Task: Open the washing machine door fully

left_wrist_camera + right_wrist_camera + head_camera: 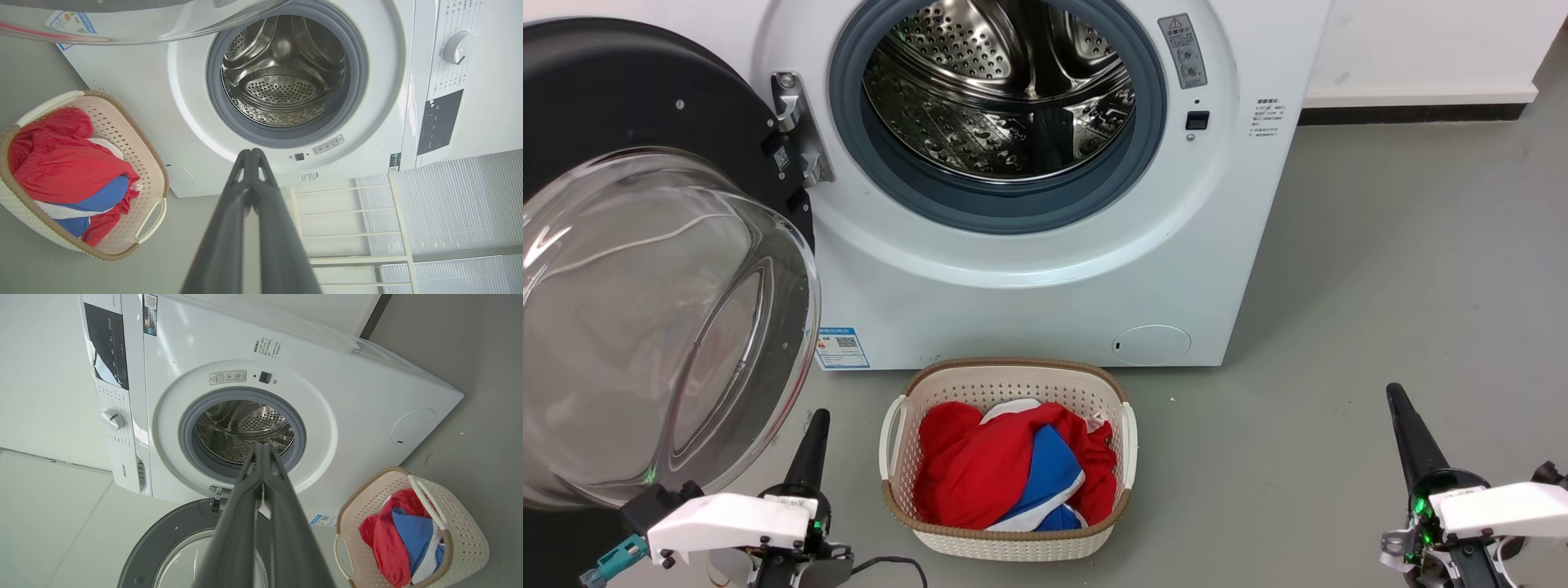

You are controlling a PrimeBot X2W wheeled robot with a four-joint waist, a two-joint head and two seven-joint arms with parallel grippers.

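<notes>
The washing machine door (645,269) stands swung out wide on its metal hinge (796,126) at the machine's left, its black rim and bulging clear glass bowl facing me. Its glass edge (163,20) shows in the left wrist view, and its grey inner rim (163,539) in the right wrist view. My left gripper (817,425) is shut and empty, just below and right of the glass bowl, apart from it. At the lower right my right gripper (1396,400) is shut too, holding nothing, over bare floor.
The steel drum mouth (1001,90) with its grey rubber ring is exposed. A cream laundry basket (1009,543) with red, blue and white clothes sits on the grey floor before the machine, between my arms. A small round white flap (1152,345) lies low on the machine front.
</notes>
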